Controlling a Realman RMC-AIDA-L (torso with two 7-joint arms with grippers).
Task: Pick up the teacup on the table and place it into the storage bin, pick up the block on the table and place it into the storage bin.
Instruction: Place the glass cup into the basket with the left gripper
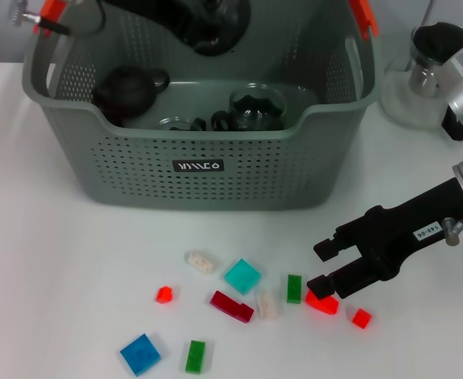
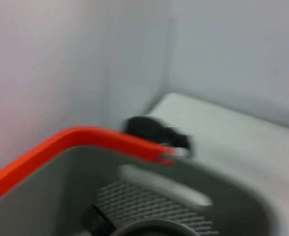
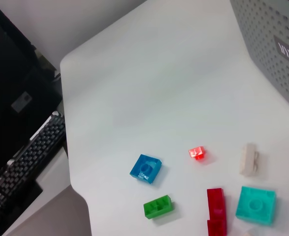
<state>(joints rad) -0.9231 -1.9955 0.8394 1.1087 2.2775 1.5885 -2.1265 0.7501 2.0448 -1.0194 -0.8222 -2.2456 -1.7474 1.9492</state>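
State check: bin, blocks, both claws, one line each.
storage bin: upright on table, holds dark teapot and glassware
right claw: open, low over bright red block
left claw: above bin, fingers not visible
other blocks: loose on table, e.g. blue block, teal block

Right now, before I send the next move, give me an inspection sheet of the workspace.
Surface: white table, nothing spilled.
Job's things: storage bin holds dark teapot and glassware; loose blocks in front, among them teal block and blue block.
Clutter: glass vessel right of the bin.
Grippers: right gripper open, low over a red block; left gripper above the bin.
Cables: a black one near the left gripper.
Surroundings: keyboard beyond the table edge.
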